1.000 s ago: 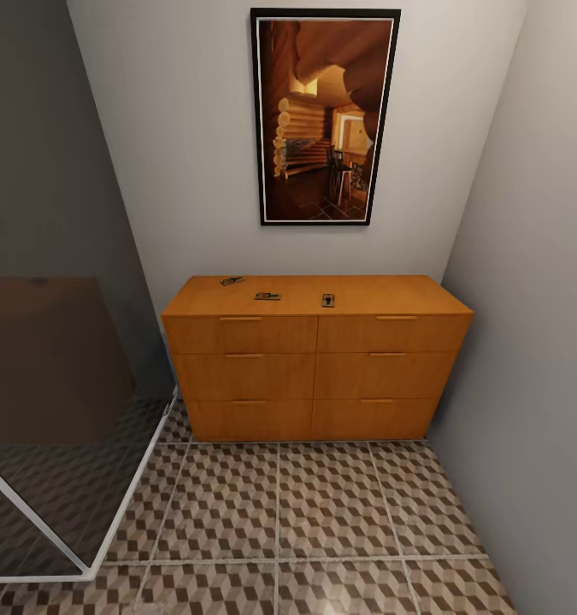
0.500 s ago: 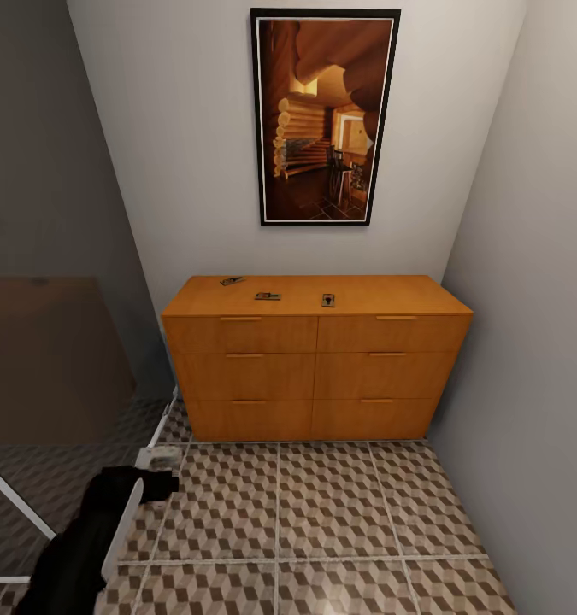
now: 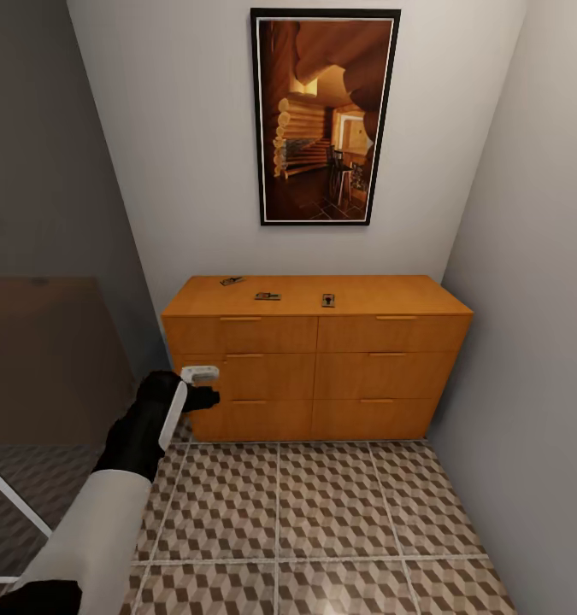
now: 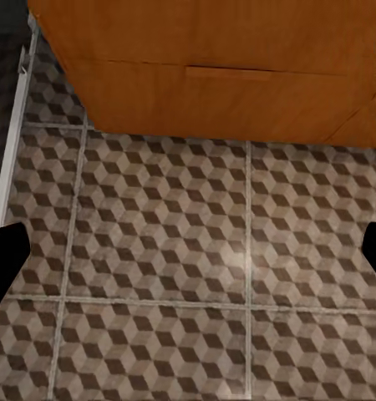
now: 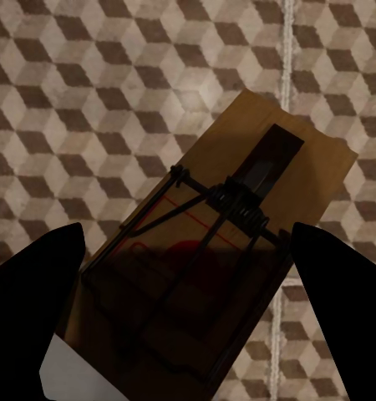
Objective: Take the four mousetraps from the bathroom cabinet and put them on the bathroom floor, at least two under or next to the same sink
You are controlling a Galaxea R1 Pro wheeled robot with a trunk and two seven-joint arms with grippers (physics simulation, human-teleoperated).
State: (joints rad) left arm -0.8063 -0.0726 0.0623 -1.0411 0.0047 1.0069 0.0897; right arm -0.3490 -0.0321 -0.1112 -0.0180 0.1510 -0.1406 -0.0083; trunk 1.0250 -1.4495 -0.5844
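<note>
Three mousetraps (image 3: 232, 280) (image 3: 267, 296) (image 3: 328, 300) lie on top of the orange-brown cabinet (image 3: 322, 376), toward its left and middle. A fourth mousetrap (image 5: 238, 192) fills the right wrist view, held over the cube-patterned bathroom floor (image 5: 113, 75) with my right gripper (image 5: 186, 242) shut on its near end. My left gripper (image 3: 201, 398) hovers in front of the cabinet's lower-left drawers. In the left wrist view the left gripper (image 4: 188, 255) is open, its dark fingertips wide apart above the floor (image 4: 154, 225). The sink is out of view.
A glass shower screen (image 3: 49, 359) with a white frame (image 3: 14, 504) stands at the left, and its metal rail (image 4: 17, 125) runs beside the cabinet. A grey wall (image 3: 527, 342) closes the right side. A framed picture (image 3: 325, 115) hangs above the cabinet.
My left arm has come into view and risen from the lower left floor area up to the cabinet's lower-left drawers. The mousetraps on the cabinet have not moved.
</note>
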